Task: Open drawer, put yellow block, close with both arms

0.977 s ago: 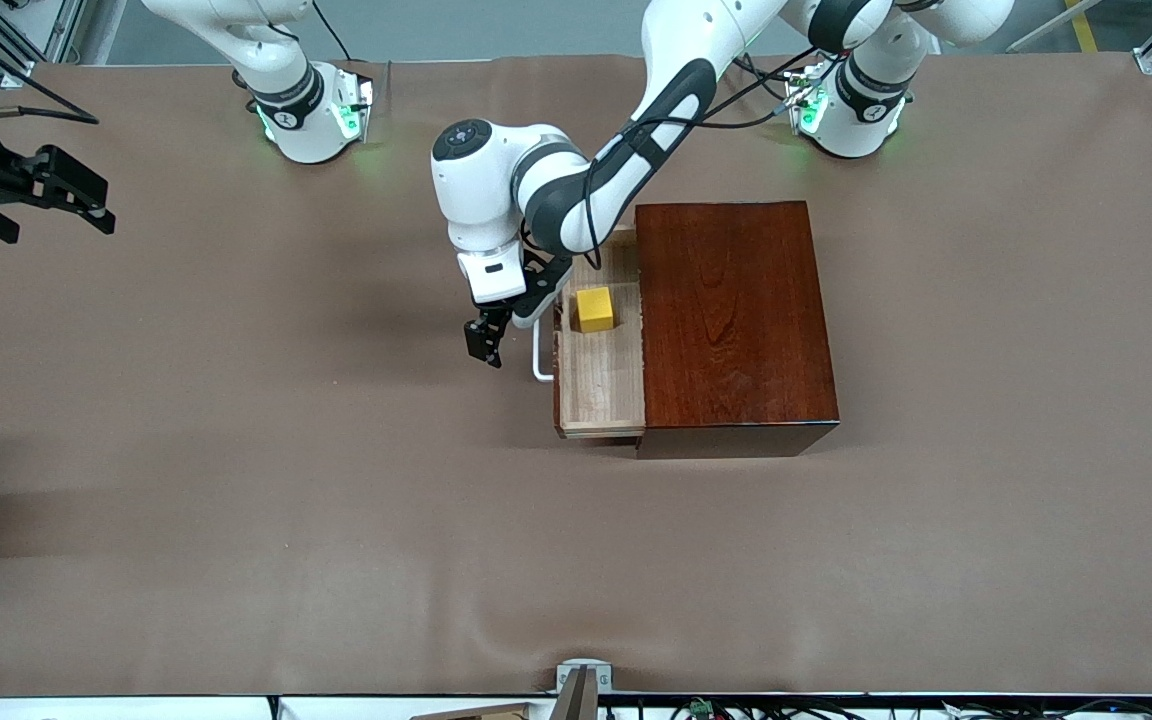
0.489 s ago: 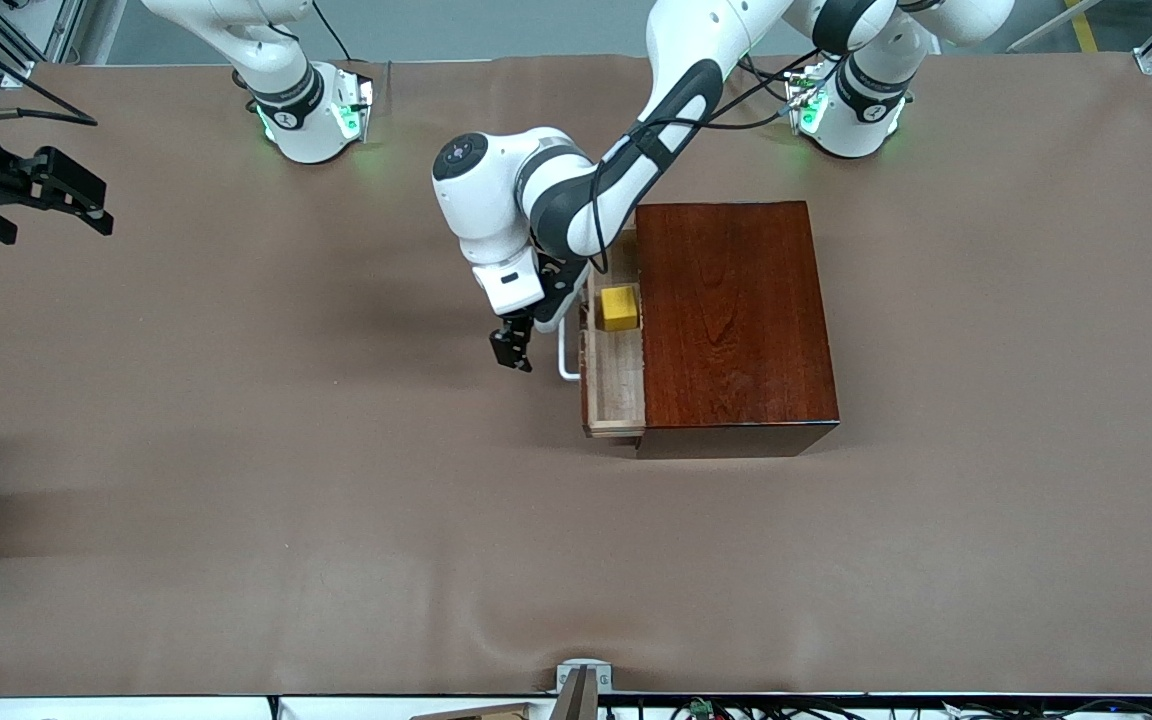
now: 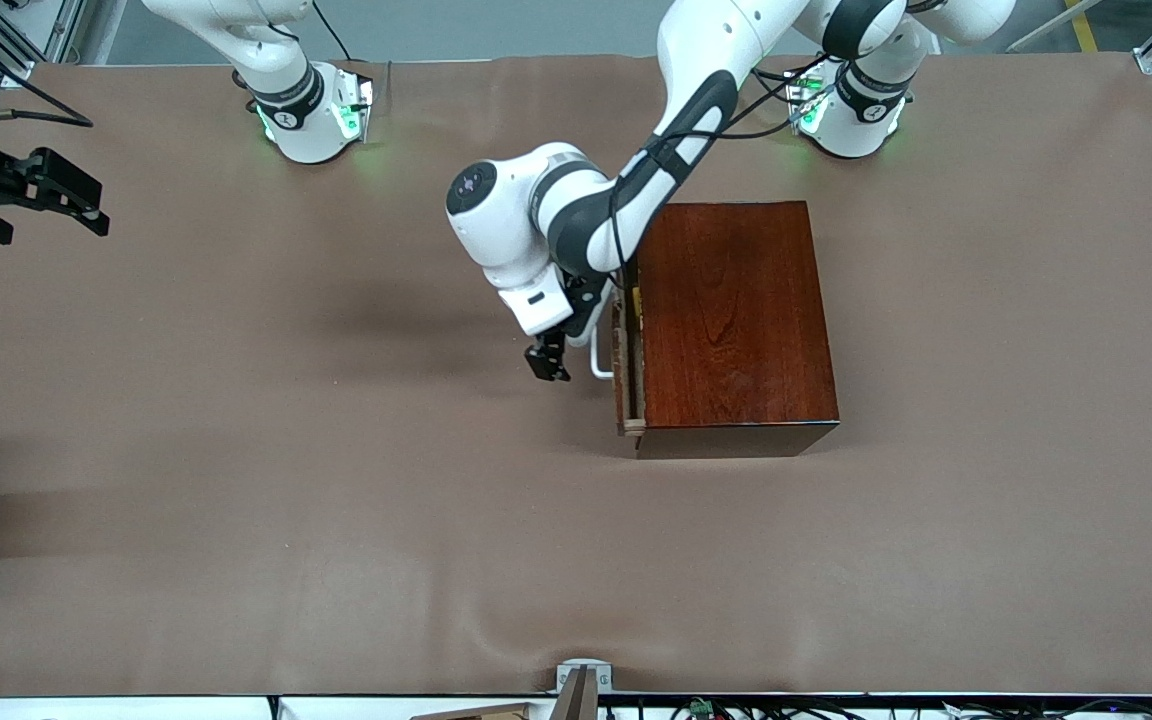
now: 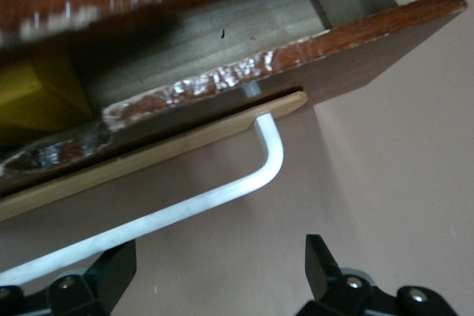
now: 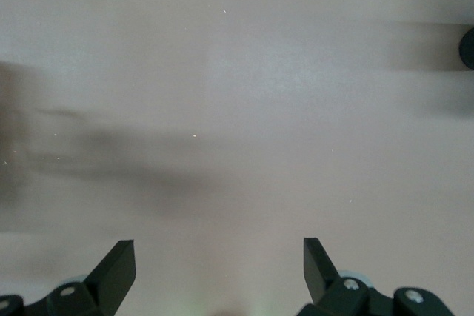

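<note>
Drawer (image 3: 626,370) (one), yellow block (image 4: 33,101) inside

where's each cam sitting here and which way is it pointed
Front view: high, across the table, facing both arms' bases; shows the wooden box, the left claw by the white handle, and the right claw waiting at its table end.
Left wrist view: on the left wrist, facing the nearly shut drawer, yellow block inside; open fingertips show.
Right wrist view: faces bare table; open fingertips show.
Shared: front and left wrist views show drawer and handle.
</note>
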`<state>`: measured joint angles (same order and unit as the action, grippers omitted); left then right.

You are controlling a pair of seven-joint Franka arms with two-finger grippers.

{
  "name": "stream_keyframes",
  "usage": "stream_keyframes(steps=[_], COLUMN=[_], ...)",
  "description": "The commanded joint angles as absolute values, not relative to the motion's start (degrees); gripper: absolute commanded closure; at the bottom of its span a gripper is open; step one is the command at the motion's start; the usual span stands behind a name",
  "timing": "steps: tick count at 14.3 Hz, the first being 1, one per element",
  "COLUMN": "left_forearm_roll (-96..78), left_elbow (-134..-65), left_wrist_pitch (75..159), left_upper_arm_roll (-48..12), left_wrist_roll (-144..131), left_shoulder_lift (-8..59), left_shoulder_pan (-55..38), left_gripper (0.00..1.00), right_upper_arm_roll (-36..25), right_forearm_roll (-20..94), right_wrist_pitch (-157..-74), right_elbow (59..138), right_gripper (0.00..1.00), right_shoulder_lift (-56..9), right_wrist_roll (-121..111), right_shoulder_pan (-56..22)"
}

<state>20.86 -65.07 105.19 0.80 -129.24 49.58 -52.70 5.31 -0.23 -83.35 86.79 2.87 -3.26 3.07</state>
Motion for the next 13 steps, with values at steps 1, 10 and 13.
stream_keyframes(steps=[1, 10, 13], left_forearm_roll=[22.7, 22.4, 22.4], left_elbow=[-66.2, -65.7, -65.2], left_wrist_pitch=[103.0, 101.7, 102.3], left_upper_arm_roll=[1.2, 1.1, 0.4], left_wrist_roll=[-129.0, -128.8, -126.4], left_shoulder_lift=[48.6, 48.5, 47.7], left_shoulder_pan=[-51.5, -50.1, -50.0], left_gripper=[0.00, 0.00, 0.00], right_upper_arm_roll=[5.6, 5.6, 5.6], right_forearm_roll=[-0.7, -0.7, -0.7], right_wrist_pitch=[-82.8, -82.9, -82.8], right_elbow=[85.5, 85.5, 85.6], right_gripper=[0.00, 0.00, 0.00], right_shoulder_lift=[2.3, 2.3, 2.3], right_wrist_roll=[-3.8, -3.8, -3.8], right_shoulder_pan=[3.4, 3.3, 3.3])
